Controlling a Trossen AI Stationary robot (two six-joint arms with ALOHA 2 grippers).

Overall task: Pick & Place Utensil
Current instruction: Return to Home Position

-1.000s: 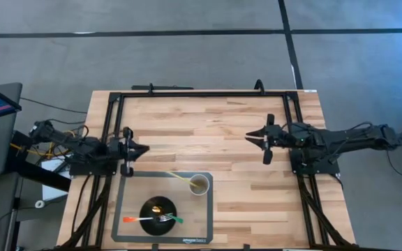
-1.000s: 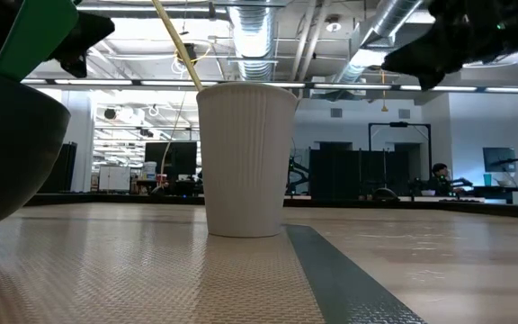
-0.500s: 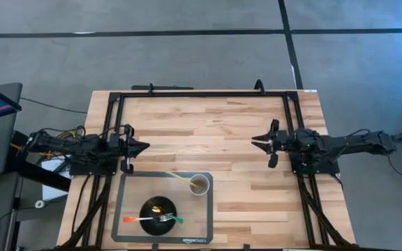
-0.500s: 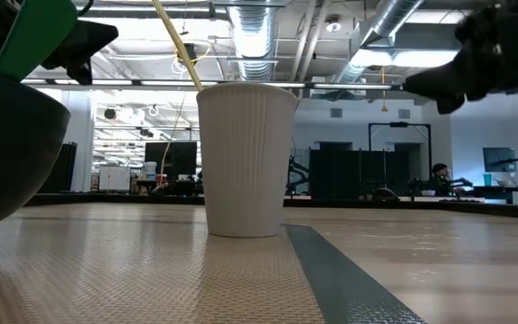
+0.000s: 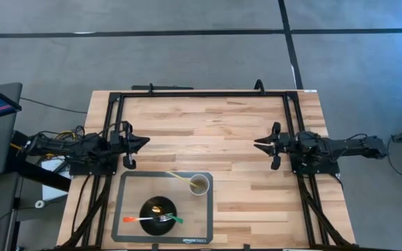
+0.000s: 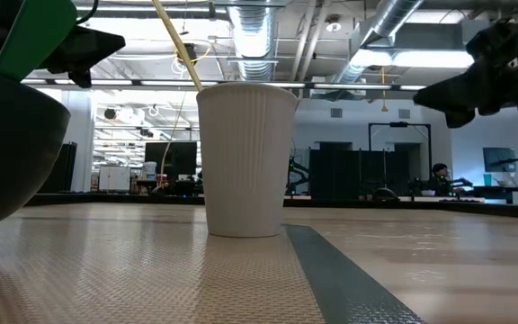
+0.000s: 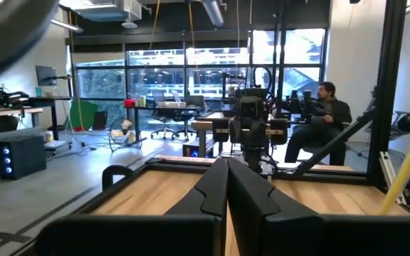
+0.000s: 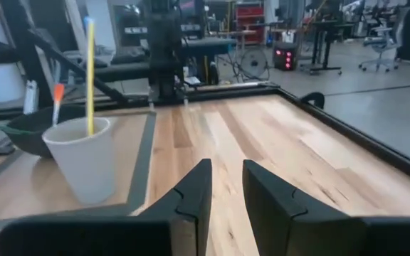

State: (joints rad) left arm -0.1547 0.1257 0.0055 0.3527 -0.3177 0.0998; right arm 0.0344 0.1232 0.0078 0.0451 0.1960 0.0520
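A grey mat (image 5: pixel 128 202) lies at the table's near left. On it stand a white cup (image 5: pixel 199 184) and a black bowl (image 5: pixel 159 208). A yellow utensil (image 8: pixel 90 71) leans in the cup (image 8: pixel 80 160), its handle sticking out over the rim. An orange-handled utensil (image 5: pixel 132 219) and a green-handled fork (image 5: pixel 173 219) rest across the bowl's rim. My left gripper (image 5: pixel 145 141) hovers shut above the table beyond the mat's far left corner. My right gripper (image 5: pixel 258 145) hovers open at the table's right, its fingers (image 8: pixel 191 188) pointing level toward the table's left.
A black frame (image 5: pixel 201 93) runs along the table's far edge and down both sides. Bare wood (image 5: pixel 208 139) lies between the two grippers. Beyond the table a person (image 7: pixel 326 114) sits at a desk.
My right gripper has drawn back toward the table's right edge and sunk lower, staying open. My left gripper has swung a little toward the far edge. The cup, bowl and utensils have not moved.
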